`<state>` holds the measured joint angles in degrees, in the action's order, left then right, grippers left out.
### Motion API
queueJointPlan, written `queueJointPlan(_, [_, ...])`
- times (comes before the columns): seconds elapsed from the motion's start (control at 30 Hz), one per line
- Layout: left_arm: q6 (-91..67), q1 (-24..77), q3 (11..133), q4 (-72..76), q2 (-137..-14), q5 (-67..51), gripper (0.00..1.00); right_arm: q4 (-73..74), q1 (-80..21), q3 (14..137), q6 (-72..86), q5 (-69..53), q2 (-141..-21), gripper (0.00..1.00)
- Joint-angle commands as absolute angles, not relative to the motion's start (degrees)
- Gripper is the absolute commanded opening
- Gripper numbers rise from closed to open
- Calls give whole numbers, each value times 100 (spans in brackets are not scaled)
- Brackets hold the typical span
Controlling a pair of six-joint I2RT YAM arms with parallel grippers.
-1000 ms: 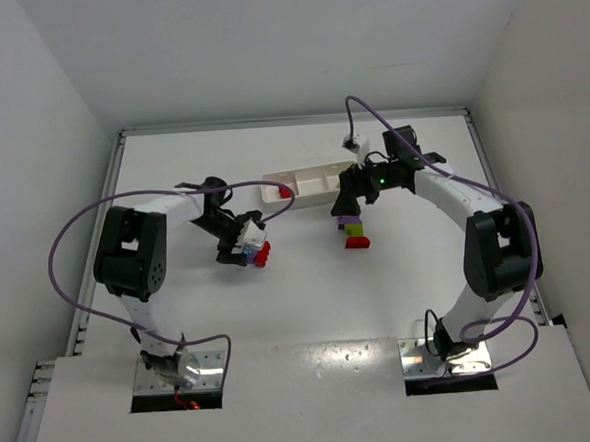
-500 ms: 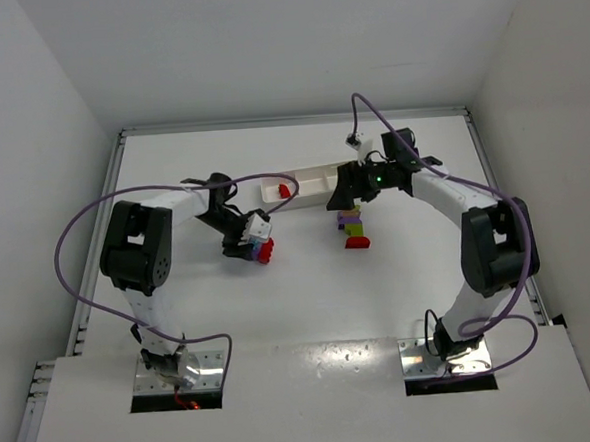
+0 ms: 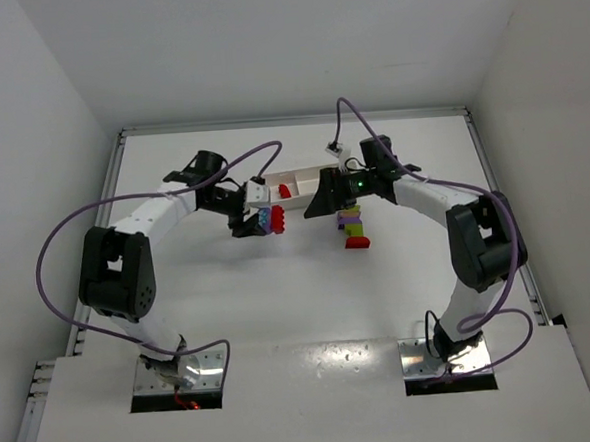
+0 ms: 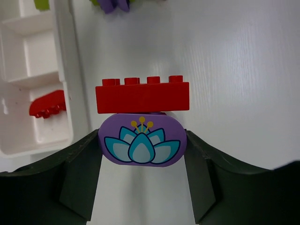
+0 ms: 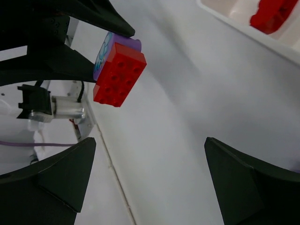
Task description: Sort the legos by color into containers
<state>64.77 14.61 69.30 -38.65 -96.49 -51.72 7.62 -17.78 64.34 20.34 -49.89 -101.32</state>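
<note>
The left claw [image 4: 142,161] is clenched on a two-piece clump of legos. Its jaws pinch a purple piece [image 4: 142,144] from both sides. A red brick [image 4: 142,97] is stuck to that piece just past the fingertips, clear of the jaws.

We see the right claw [image 5: 150,150] spread wide and holding nothing. It faces the clump across a short gap above the tabletop [image 3: 279,292]. The red brick's long axis runs from one left finger to the other, and its studs point toward the right claw. We judge that claw better placed to pull it off.

The tray [image 4: 64,56] lies just beside the clump. A loose red piece [image 4: 47,104] already sits in its end compartment on the left arm's side. Another mixed stack [image 3: 354,229] rests on the tabletop near the right arm.

The only marking is a teal-and-white lotus printed on the purple piece; we can read no words or brand.
</note>
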Motion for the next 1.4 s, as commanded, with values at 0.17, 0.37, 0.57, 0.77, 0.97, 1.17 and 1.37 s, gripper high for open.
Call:
queueJointPlan(0.17, [5625, 1792, 7093, -3279, -9203, -5599, 17, -79, -2232, 6557, 2953, -5361, -10406, 99])
queueJointPlan(0.37, [5625, 1898, 7093, -3278, -9141, -5537, 17, -132, -2416, 6882, 3129, -5361, -10617, 99])
queueJointPlan(0.57, [5572, 2004, 7041, -3226, -9079, -5537, 17, -377, -2575, 7048, 3340, -5309, -10784, 94])
queueJointPlan(0.77, [5625, 2057, 6987, -3112, -9026, -5484, 17, -790, -2575, 6996, 3752, -5492, -10837, 32])
queueJointPlan(0.97, [5468, 1899, 6803, -2848, -8965, -5309, 17, -861, -2383, 6804, 3806, -5546, -10705, 0])
queueJointPlan(1.17, [4835, 1188, 6382, -2348, -8658, -5116, 14, -729, -2004, 6653, 3613, -5406, -10397, 0])
queueJointPlan(1.37, [3728, 484, 6056, -1679, -8122, -4949, 14, -115, -2047, 8292, 2980, -4643, -11299, 0])
